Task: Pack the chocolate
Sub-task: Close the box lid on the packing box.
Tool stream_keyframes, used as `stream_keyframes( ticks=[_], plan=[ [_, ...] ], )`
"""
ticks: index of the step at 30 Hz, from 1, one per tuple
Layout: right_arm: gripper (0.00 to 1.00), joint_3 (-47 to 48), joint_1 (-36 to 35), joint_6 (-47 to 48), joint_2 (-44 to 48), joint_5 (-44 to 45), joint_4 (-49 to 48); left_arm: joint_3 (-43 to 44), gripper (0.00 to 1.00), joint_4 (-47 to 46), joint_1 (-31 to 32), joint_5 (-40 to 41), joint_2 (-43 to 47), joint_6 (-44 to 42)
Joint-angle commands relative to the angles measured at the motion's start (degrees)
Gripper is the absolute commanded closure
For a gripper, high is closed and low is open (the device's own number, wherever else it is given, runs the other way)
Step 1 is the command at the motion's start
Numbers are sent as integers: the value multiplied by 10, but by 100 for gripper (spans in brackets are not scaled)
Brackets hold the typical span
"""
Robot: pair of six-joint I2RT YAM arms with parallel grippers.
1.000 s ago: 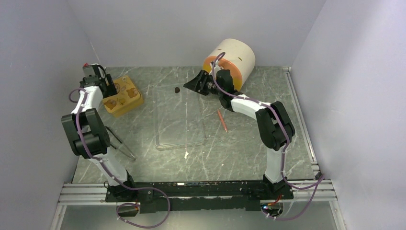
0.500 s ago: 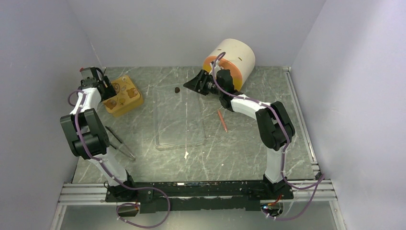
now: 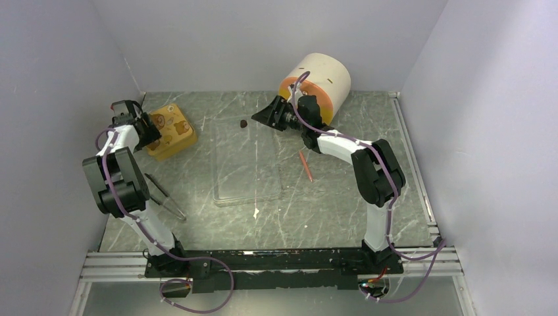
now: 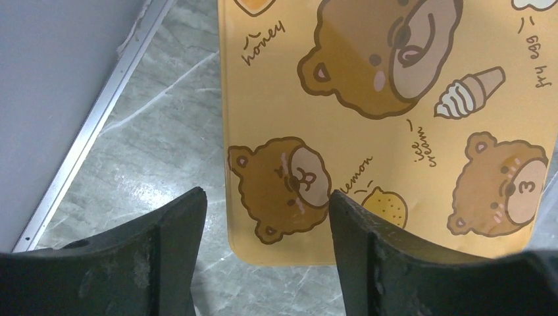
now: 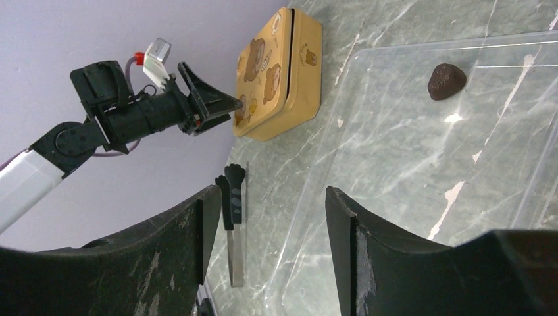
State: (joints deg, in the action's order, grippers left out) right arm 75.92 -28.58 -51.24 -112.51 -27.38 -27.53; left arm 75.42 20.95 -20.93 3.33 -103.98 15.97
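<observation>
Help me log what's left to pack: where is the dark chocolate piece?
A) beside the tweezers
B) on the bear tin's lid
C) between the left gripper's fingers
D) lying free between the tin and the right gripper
D: the dark chocolate piece lies untouched between the bear tin and the right gripper.

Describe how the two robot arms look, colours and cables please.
Both the left arm and right arm have white links joined by chunky black joints, with purple cables looped along them. The jaws are black, wedge-shaped and scuffed. A small white box with a red tip sits near the left wrist.
</observation>
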Motion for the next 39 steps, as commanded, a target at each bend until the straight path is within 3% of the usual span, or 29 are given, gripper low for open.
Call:
stream_keyframes(
  ticks=[1,5,18,23,30,33,39],
  plan=[
    [36,14,4,-7,-6,-9,-42,2,32,-26,-4,-32,-6,24],
    [36,16,4,-8,-8,-10,-43,7,40,-27,-4,-41,-16,29],
    [37,15,5,-8,-11,-9,-44,12,47,-53,-5,-40,-23,29],
    [37,15,6,-11,-12,-11,-46,40,41,-12,-4,-6,-38,28],
    [37,14,7,-8,-11,-11,-42,51,33,-26,-3,44,11,20],
    [37,14,7,-6,-8,-8,-40,48,36,-68,-1,29,19,13],
    [37,21,7,-1,-8,-4,-32,89,53,-89,5,5,-38,3]
  ],
)
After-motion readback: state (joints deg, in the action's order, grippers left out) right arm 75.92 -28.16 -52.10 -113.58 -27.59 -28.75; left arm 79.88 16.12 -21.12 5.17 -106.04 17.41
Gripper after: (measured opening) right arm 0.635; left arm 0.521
